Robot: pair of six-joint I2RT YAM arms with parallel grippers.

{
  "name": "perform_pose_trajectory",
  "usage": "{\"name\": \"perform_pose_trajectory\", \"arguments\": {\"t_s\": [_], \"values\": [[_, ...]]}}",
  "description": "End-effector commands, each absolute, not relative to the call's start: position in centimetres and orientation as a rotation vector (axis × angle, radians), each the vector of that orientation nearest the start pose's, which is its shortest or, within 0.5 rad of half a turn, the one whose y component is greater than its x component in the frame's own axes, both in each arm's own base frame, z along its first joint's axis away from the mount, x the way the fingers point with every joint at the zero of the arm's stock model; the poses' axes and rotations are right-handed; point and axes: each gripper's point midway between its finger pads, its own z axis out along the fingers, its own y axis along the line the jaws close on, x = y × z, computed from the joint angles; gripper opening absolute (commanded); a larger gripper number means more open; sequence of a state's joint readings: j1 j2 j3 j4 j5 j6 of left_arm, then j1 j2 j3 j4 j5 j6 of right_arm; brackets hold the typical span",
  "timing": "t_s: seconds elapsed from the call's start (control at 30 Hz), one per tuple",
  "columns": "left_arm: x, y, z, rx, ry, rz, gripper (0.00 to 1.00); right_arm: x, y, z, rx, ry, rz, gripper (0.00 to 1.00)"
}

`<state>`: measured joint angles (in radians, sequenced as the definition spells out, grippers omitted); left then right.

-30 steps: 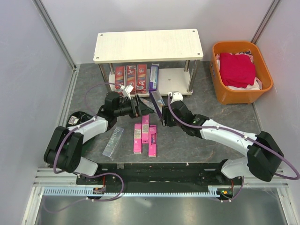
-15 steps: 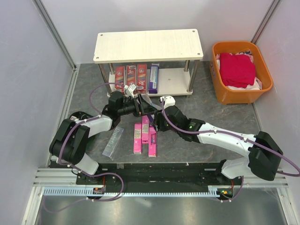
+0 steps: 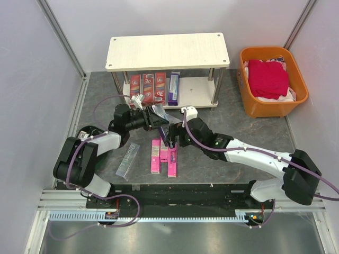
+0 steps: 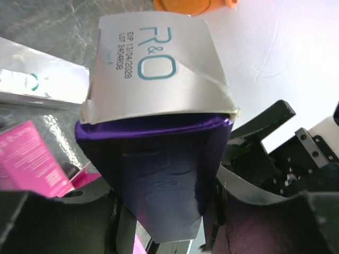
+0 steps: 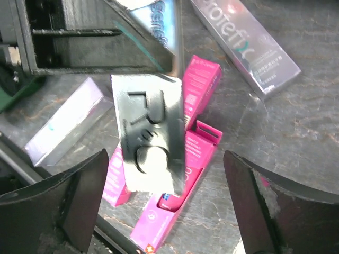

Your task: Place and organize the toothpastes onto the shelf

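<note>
Purple carton (image 4: 159,174): clamped in left gripper (image 3: 153,119), long axis running toward right gripper (image 5: 165,156), which is spread wide around its silver end without contact. Handover seems next.

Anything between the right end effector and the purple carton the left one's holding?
Nothing visible. The open right end effector straddles the purple toothpaste carton with a silver R&O flap, gaps clear both sides. The left end effector grips it; bright pink cartons lie beyond it on the table.
</note>
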<state>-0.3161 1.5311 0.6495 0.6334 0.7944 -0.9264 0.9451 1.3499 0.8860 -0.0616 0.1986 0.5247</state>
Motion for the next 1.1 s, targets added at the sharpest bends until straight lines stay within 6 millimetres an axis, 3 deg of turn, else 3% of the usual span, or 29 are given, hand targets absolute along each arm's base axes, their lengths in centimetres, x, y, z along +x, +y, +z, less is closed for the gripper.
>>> {"name": "perform_pose_trajectory", "arguments": {"t_s": [0.0, 0.07, 0.1, 0.17, 0.2, 0.23, 0.43, 0.77, 1.07], "values": [[29.7, -24.0, 20.1, 0.239, 1.862, -1.619, 0.41, 25.6, 32.8, 21.1, -0.319, 1.994, 0.864, 0.98], [29.3, -23.4, 21.3, 0.285, 1.799, -1.641, 0.41, 25.7, 33.0, 21.7, -0.325, 1.971, 0.956, 0.98], [28.7, -23.4, 21.7, 0.324, 1.783, -1.664, 0.41, 25.7, 32.6, 21.2, -0.343, 1.987, 1.029, 0.98], [28.1, -23.4, 22.9, 0.368, 1.73, -1.684, 0.41, 25.7, 33.1, 22.2, -0.333, 1.941, 1.171, 0.98], [27.6, -23.4, 23.3, 0.388, 1.723, -1.708, 0.41, 25.1, 33.1, 21.5, -0.367, 1.953, 1.244, 0.98], [27.4, -23.4, 23.6, 0.399, 1.71, -1.718, 0.41, 24.9, 33.5, 22.4, -0.37, 1.91, 1.312, 0.98], [25.4, -23.4, 26.8, 0.503, 1.564, -1.815, 0.41, 22.4, 35.4, 22.3, -0.508, 1.855, 1.544, 0.98], [26.2, -23.3, 27.4, 0.415, 1.509, -1.865, 0.41, 21.0, 34.9, 22.3, -0.5, 1.846, 1.604, 0.86], [26.7, -23.1, 27.9, 0.358, 1.474, -1.847, 0.41, 20.7, 35.0, 22.3, -0.366, 1.813, 1.739, 0.74]]}}
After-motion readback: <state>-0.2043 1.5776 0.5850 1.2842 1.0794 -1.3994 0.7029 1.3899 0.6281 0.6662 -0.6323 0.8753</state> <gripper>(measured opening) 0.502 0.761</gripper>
